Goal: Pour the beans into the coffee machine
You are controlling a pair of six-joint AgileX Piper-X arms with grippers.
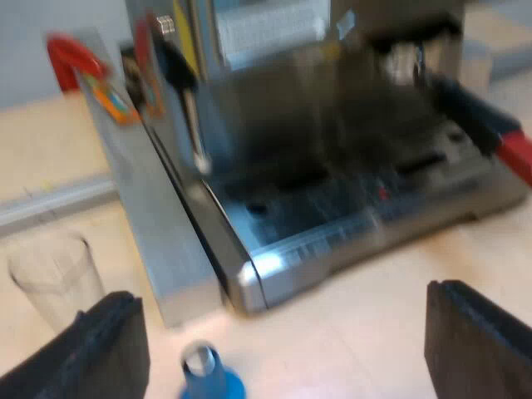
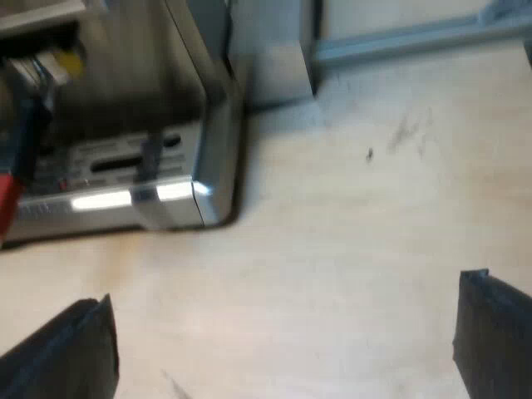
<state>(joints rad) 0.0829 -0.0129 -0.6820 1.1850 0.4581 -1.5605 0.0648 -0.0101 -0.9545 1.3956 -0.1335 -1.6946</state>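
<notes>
Your left hand (image 1: 287,337) and right hand (image 2: 283,345): wide, empty. Take the clear measuring glass (image 1: 50,278) mid-wall; likely light, fragile, slippery.

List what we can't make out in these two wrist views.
- Glass: left wrist view, blurred; contents unreadable, base behind a finger of left claw.
- Machine: both views, top cut off by frame edge.
- Tamper: left wrist view, base cut off by edge.
- Handle: right wrist view, mostly cut off by edge.
</notes>
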